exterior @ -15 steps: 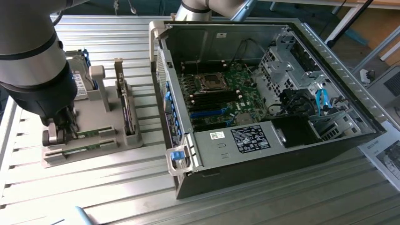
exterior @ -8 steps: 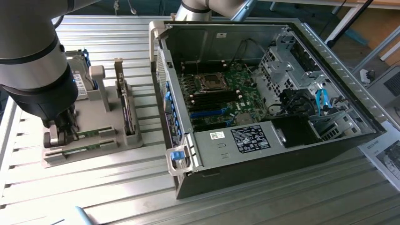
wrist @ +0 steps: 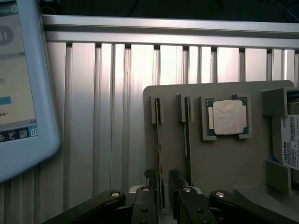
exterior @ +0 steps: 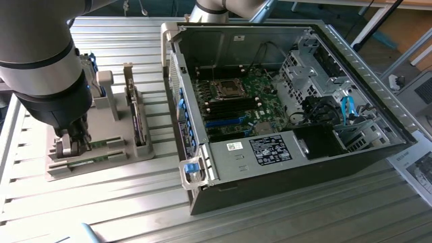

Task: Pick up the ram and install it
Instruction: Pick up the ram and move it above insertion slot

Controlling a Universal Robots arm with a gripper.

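The robot arm's gripper (wrist: 162, 181) hangs low over a grey moulded holder (wrist: 210, 158) on a ribbed aluminium table (wrist: 93, 116). Its dark metal jaws are released and stand apart on either side of the ram (wrist: 160, 140), with a sliver of gap showing, so the stick is straddled rather than clamped. The ram, a long thin green board, stands on edge in a narrow slot of the holder, the one farthest from the hard drive (wrist: 290, 140). That upright pose appears meant to offer both flat faces to the jaws. A second stick (wrist: 187, 135) stands in the neighbouring slot, and beyond it a square silver processor (wrist: 228, 117) lies flat in a framed recess, each part apparently seated so it cannot slide. Beside the holder, the open computer case (exterior: 284, 185) lies on its side with its green motherboard (exterior: 243, 98) facing up. A pale-rimmed touchscreen (wrist: 23, 93) lies on the table near the holder.
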